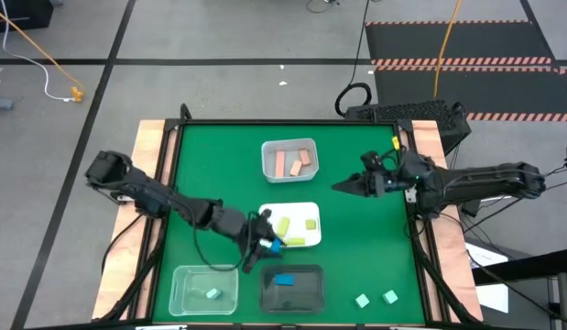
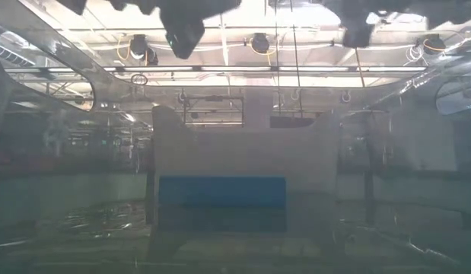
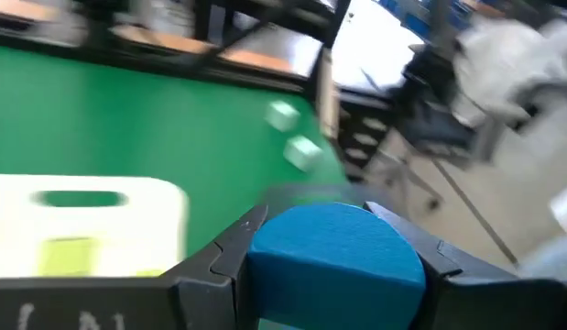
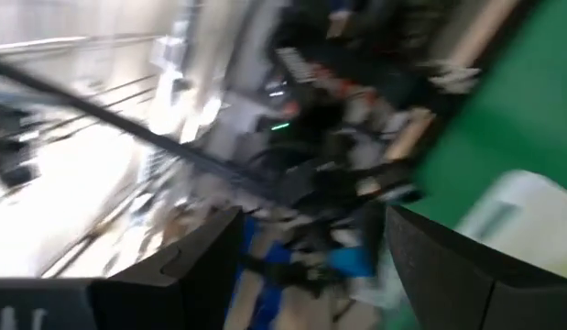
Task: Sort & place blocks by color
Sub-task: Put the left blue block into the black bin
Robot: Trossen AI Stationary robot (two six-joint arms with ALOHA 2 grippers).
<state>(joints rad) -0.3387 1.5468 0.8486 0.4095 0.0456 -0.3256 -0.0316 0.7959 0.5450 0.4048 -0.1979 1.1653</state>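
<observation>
Left gripper [image 1: 265, 240] pinching a smooth, round-topped blue block [image 3: 333, 252] at the white tray's [image 1: 297, 210] near-left corner, just above the black tray [image 1: 306, 295]. Right gripper [image 1: 343, 186] spread and empty, right of the white tray. Low view blocked by glare and tray walls; the high and left wrist views show two mint cubes [image 1: 376, 299] right of the black tray
</observation>
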